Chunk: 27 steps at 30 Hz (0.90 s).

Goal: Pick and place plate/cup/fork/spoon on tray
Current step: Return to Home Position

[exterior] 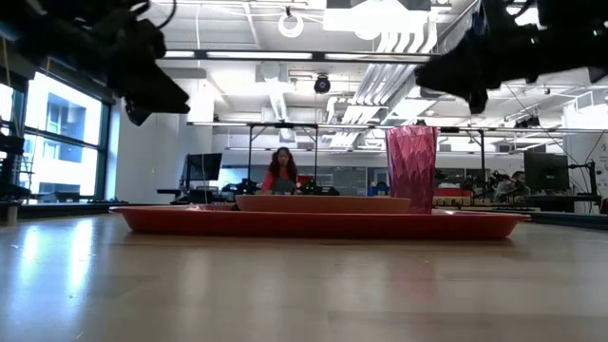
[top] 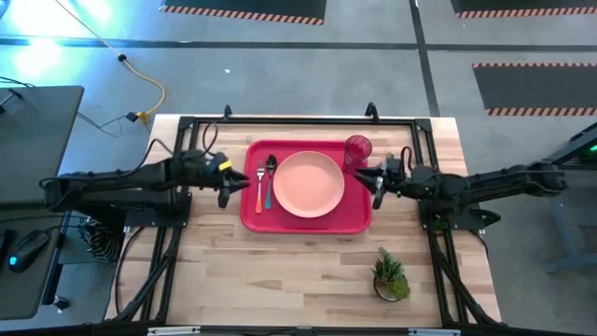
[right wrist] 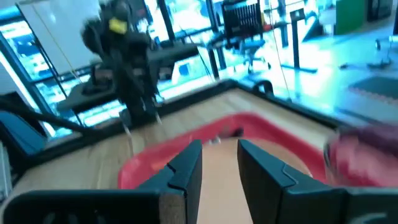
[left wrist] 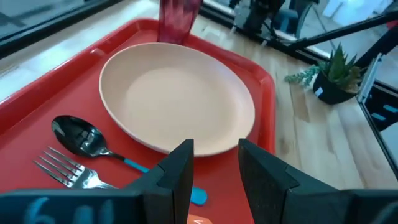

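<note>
The red tray lies in the middle of the table. On it lie the peach plate, the blue-handled spoon and the orange-handled fork, side by side left of the plate. The pink cup stands upright in the tray's far right corner. My left gripper hovers open at the tray's left rim, above the spoon and fork handles. My right gripper hovers open at the tray's right rim, near the cup. Nothing is between either pair of fingers.
A small potted green plant stands near the table's front right. Black frame rails run along the table's far edge and sides. A person sits far off in the room behind. Bare wood lies in front of the tray.
</note>
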Motion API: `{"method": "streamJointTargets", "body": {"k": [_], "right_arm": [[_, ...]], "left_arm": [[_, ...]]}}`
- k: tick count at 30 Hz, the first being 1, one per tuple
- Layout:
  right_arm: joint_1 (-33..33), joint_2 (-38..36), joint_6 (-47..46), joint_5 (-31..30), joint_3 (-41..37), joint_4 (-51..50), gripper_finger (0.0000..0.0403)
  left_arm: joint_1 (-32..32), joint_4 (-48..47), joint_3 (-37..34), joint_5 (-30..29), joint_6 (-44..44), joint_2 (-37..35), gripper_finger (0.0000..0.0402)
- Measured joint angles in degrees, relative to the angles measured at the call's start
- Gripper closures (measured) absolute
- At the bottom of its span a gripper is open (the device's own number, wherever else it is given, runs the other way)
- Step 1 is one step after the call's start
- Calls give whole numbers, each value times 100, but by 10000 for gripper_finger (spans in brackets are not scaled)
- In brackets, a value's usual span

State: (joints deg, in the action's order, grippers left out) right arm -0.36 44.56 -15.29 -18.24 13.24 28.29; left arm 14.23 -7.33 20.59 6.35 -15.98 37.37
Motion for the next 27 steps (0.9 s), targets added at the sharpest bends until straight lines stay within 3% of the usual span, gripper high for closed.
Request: {"method": "streamJointTargets", "body": {"k": [7, 11, 15, 20, 27], "right_arm": [[0, 0, 176, 163, 670, -18, 309], [0, -1, 613, 755, 979, -16, 309], [-2, -203, 728, 864, 1151, -189, 309], [-2, -1188, 747, 819, 1152, -1155, 309], [-2, -2842, 1109, 806, 899, -2282, 309]], "left_arm": [[-647, 816, -1166, -889, -438, -1165, 287], [-810, 807, -1511, -1137, -439, -1739, 287], [-885, 366, -1616, -1178, -479, -2158, 287], [-950, -224, -1621, -1355, -577, -2640, 287], [-947, -239, -1618, -1722, -666, -2899, 287]]}}
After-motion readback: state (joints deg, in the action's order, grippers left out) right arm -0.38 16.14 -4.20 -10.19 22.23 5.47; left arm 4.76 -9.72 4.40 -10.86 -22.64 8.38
